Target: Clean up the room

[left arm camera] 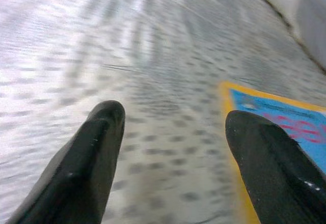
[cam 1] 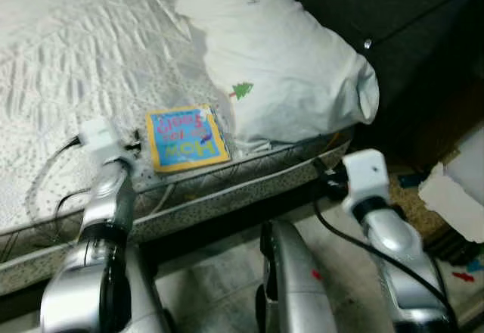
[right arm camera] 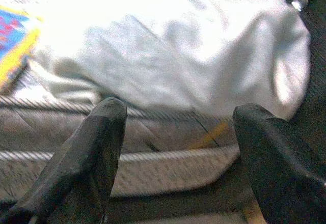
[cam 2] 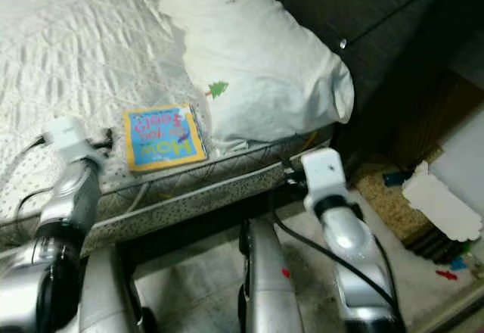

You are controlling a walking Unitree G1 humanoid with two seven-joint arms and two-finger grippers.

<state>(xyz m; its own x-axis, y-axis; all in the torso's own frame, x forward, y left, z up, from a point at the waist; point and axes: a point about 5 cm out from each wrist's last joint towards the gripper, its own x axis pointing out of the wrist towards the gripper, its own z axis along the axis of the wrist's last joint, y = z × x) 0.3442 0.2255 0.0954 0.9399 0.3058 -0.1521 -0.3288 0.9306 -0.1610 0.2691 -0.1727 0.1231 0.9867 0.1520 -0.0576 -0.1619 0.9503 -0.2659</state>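
Both silver arms reach forward from the bottom of the head views, wrists extended, left arm on the left and right arm on the right. Left gripper (left arm camera: 173,127) has its two black fingers (left arm camera: 86,163) spread wide apart with nothing between them. Right gripper (right arm camera: 175,124) likewise has its fingers (right arm camera: 81,163) spread wide, gripping nothing.
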